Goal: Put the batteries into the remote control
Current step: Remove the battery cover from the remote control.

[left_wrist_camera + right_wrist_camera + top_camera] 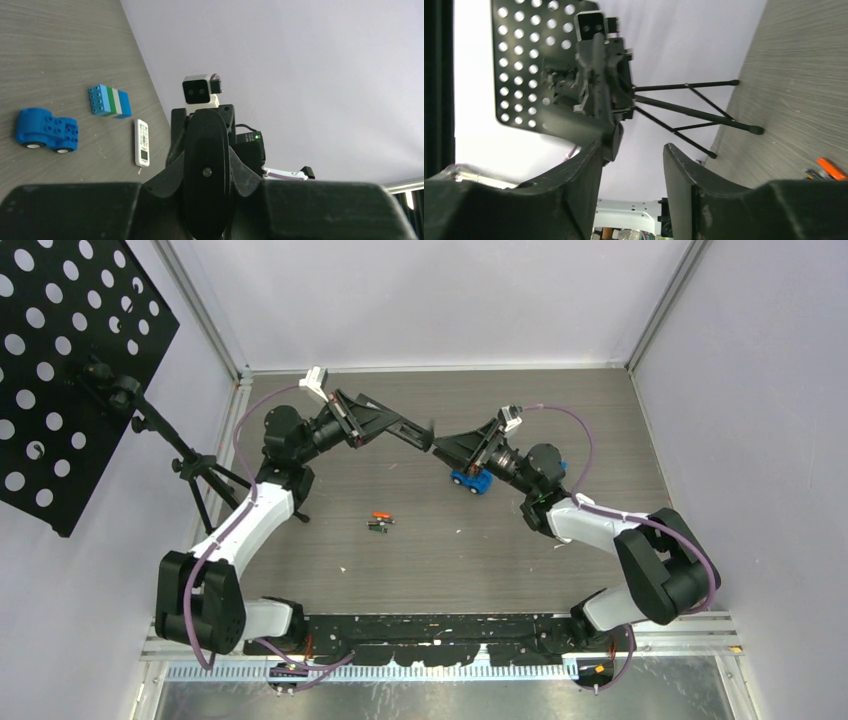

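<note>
My left gripper is shut on a long black remote and holds it in the air over the table's far middle. In the left wrist view the remote stands end-on between the fingers. My right gripper is open, and its fingers reach the remote's free end. In the right wrist view its jaws are wide apart, with the remote's tip against the left finger. An orange-red battery and a dark battery lie on the table. They also show in the right wrist view.
A blue toy car sits under my right gripper. The left wrist view shows it beside a blue-green brick block and a small white remote. A tripod with a perforated black board stands at left.
</note>
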Controlling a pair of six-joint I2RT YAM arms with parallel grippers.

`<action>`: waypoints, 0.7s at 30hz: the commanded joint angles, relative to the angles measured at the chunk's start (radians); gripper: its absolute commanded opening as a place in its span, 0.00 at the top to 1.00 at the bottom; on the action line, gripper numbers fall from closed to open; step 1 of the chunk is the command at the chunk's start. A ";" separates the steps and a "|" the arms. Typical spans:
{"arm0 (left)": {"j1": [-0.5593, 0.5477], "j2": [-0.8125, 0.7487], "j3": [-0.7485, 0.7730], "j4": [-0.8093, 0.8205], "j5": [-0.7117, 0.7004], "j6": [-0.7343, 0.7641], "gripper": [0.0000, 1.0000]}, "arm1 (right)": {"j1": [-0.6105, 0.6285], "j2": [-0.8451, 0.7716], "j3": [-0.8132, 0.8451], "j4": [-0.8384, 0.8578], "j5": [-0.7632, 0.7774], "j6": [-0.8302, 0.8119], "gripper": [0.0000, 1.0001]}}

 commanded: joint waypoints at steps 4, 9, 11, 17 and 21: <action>0.012 0.013 0.036 0.072 -0.001 0.067 1.00 | -0.011 -0.094 0.082 -0.322 0.000 -0.108 0.39; 0.012 0.037 0.031 0.053 -0.010 0.090 1.00 | -0.011 -0.131 0.096 -0.422 0.024 -0.154 0.36; 0.012 0.045 0.028 0.008 -0.028 0.131 1.00 | -0.011 -0.132 0.087 -0.440 0.047 -0.160 0.36; 0.012 0.049 0.009 -0.132 -0.085 0.262 1.00 | -0.007 -0.151 0.083 -0.589 0.088 -0.247 0.36; 0.012 0.037 0.007 -0.188 -0.059 0.327 1.00 | 0.001 -0.191 0.095 -0.707 0.107 -0.375 0.34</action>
